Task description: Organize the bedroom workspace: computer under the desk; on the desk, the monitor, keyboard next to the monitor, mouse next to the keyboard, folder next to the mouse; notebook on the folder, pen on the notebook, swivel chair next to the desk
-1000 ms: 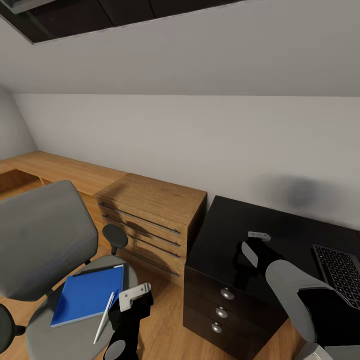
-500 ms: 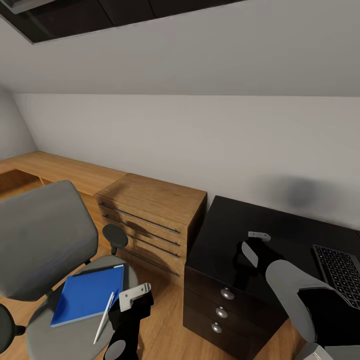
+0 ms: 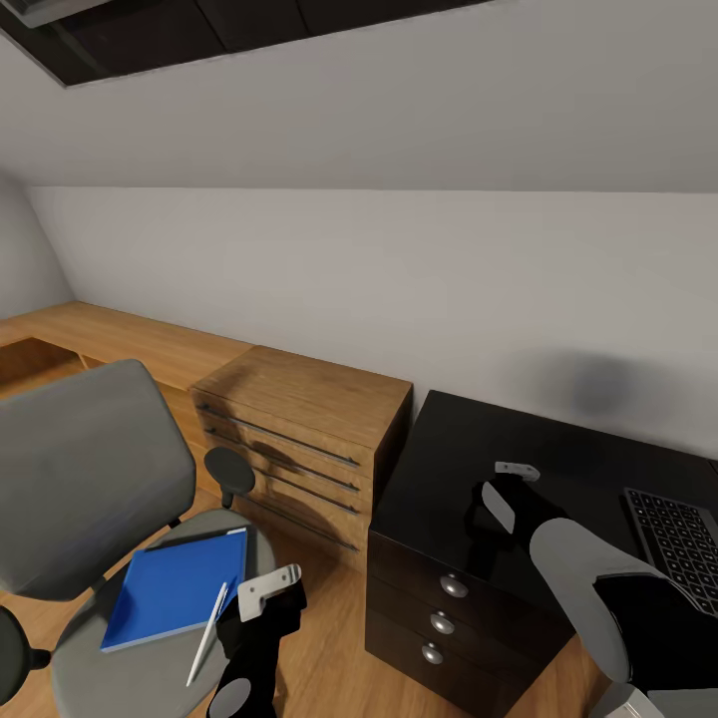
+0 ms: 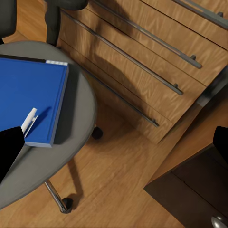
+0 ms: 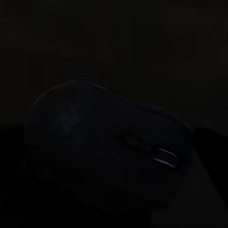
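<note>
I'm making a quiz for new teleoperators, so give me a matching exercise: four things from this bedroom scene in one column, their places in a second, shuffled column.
Things:
1. flat bright blue folder
2. thin white pen
3. slim dark-keyed keyboard
4. light wooden drawer chest

Places:
A. on the glossy black desk, at the head view's right edge
B. between chair and desk, against the wall
C. flat on the grey swivel chair seat
D. partly over the folder's edge

Pairs: 1-C, 2-D, 3-A, 4-B
</note>
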